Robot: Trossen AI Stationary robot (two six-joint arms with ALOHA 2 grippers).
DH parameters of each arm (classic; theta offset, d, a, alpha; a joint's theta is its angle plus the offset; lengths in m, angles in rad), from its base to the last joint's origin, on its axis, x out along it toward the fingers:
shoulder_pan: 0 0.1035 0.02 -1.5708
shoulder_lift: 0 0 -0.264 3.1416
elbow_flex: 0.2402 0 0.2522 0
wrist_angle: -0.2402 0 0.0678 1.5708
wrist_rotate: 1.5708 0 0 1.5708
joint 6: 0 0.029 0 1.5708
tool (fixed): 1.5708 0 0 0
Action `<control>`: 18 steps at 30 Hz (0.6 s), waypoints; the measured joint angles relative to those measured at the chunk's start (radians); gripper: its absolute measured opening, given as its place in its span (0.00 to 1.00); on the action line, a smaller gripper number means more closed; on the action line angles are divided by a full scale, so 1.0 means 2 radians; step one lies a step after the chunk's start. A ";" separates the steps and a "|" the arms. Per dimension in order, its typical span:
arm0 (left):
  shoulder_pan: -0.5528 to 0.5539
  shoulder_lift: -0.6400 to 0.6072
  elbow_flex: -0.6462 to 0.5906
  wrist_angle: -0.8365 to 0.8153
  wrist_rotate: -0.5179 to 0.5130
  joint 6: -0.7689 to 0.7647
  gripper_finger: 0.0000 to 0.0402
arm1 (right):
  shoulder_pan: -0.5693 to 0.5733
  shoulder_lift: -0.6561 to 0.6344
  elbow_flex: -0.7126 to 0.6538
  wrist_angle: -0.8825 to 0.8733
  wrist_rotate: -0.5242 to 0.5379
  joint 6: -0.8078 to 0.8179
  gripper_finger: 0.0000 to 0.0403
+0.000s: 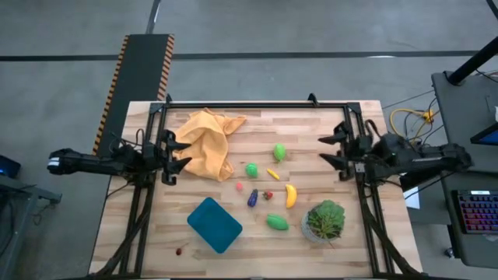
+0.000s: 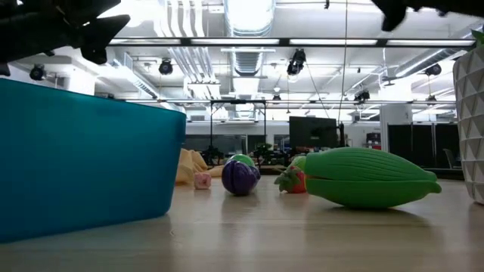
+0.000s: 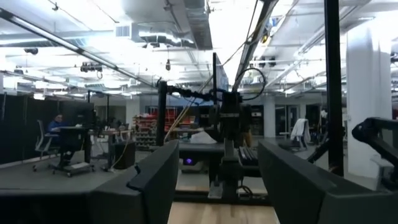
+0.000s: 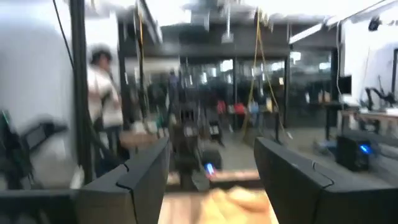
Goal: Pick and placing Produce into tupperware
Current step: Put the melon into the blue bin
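My left arm is parked at the side of the bench, my right arm is moving, and I haven't picked anything up yet. My left gripper sits at the left edge just beside the orange-yellow cloth, fingers about half open and holding nothing. My right gripper hangs at the right edge, its fingers likewise released and empty; both wrist views look out level into the room, not down at the work.

The teal tupperware lies open near the front of the bench, left of centre. The produce is scattered to its right: a green oval farthest back, another green piece, a small yellow piece, a tiny pink piece, the purple eggplant, a small red piece, the yellow banana and the ribbed green vegetable just beside the potted plant. One small red bit lies alone, left of the tupperware.

I judge the first pick belongs to the right arm. I'd start with the green oval at the back, which stands apart from its neighbours, tilt the wrist down, and close across its narrow width. I'd leave the ribbed vegetable until later, since the plant's leaves crowd the approach. The eggplant and red piece nearly touch, so I'd come in from the eggplant's free side.
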 joint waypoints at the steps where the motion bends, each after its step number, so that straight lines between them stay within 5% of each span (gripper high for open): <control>1: 0.000 0.001 0.001 0.001 0.000 0.000 0.51 | 0.000 0.022 0.023 -0.027 0.000 -0.009 0.56; 4: 0.000 0.002 0.001 0.001 0.000 0.000 0.51 | 0.000 0.090 0.091 -0.121 0.034 -0.011 0.56; 11: 0.000 0.002 0.001 0.000 -0.001 -0.001 0.51 | -0.002 0.232 0.211 -0.299 0.203 0.055 0.56; 18: 0.000 0.001 0.001 0.000 -0.002 -0.001 0.51 | -0.001 0.348 0.305 -0.340 0.219 0.094 0.56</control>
